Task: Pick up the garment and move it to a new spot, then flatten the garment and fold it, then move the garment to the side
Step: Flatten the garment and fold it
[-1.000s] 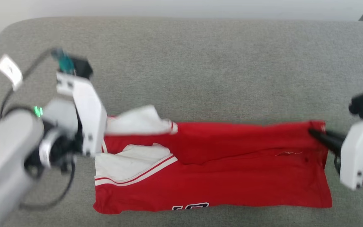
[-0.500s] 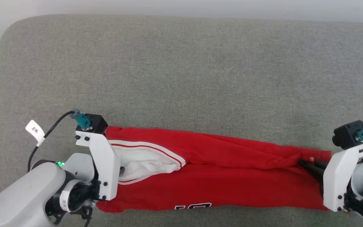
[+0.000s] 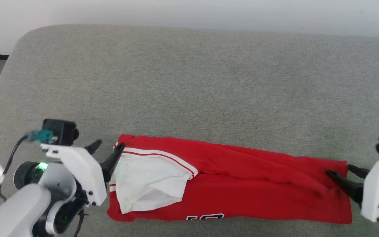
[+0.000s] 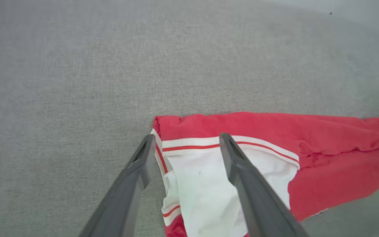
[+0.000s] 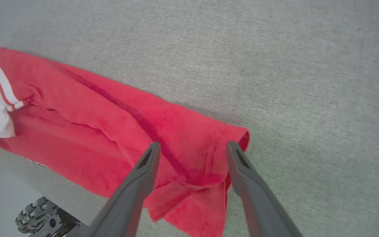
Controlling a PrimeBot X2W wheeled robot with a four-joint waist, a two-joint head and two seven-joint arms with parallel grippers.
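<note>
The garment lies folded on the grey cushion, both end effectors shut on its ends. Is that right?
No: the left end effector and right end effector stand open, as the wrist views show. The garment lies folded on the cushion.

— Where's the free room?
— The upper half of the frame: bare grey cushion point(image 3: 189, 82), left to right.
— What's in the way?
— The garment point(image 3: 258, 197), lying flat across the lower middle, near the bottom edge.

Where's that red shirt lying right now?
In the head view, the garment lies along the near edge of the grey cushion, between the open left gripper and open right gripper.
</note>
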